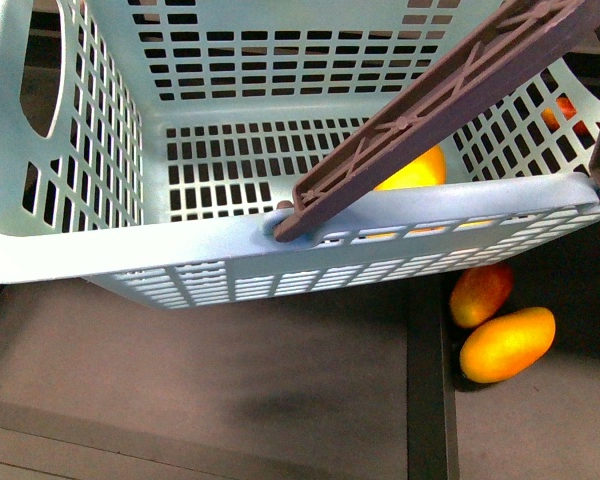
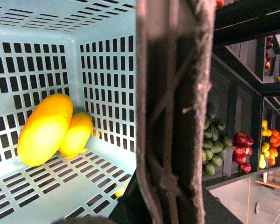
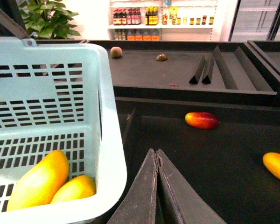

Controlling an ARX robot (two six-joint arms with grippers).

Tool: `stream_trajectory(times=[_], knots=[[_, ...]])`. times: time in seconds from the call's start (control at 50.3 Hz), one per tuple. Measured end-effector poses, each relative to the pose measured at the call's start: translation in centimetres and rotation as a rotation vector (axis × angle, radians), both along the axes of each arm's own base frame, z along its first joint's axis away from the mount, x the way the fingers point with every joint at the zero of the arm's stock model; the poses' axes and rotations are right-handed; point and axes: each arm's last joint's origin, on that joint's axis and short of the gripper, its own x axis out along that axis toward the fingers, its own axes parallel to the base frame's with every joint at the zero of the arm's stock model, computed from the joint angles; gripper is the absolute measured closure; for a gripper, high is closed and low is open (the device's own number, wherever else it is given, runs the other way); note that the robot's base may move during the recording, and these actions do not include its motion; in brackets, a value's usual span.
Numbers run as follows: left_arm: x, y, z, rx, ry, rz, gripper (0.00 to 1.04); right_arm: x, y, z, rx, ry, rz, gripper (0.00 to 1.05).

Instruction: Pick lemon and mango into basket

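Front: the basket fills my view, its handle slanting across. Left wrist: mango and lemon lie touching in its corner; that gripper's state I cannot tell. Right wrist: my gripper is closed, empty, beside the rim.

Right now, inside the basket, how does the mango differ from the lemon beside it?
The mango is clearly longer and thicker than the lemon. The mango lies nearer the basket middle; the lemon sits tucked toward the corner. Both are smooth, yellow-orange, and rest side by side.
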Motion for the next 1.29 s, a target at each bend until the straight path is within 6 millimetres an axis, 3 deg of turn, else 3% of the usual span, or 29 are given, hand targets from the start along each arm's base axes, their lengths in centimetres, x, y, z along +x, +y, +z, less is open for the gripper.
stream_trajectory(times=[0.139, 1.293], knots=[[0.0, 0.0, 0.0, 0.002, -0.001, 0.003, 1.00, -0.8, 0.0, -0.8, 0.000, -0.011, 0.002, 1.03], [0.0, 0.0, 0.0, 0.001, -0.001, 0.002, 1.00, -4.4, 0.0, -0.8, 0.000, 0.006, -0.001, 1.03]])
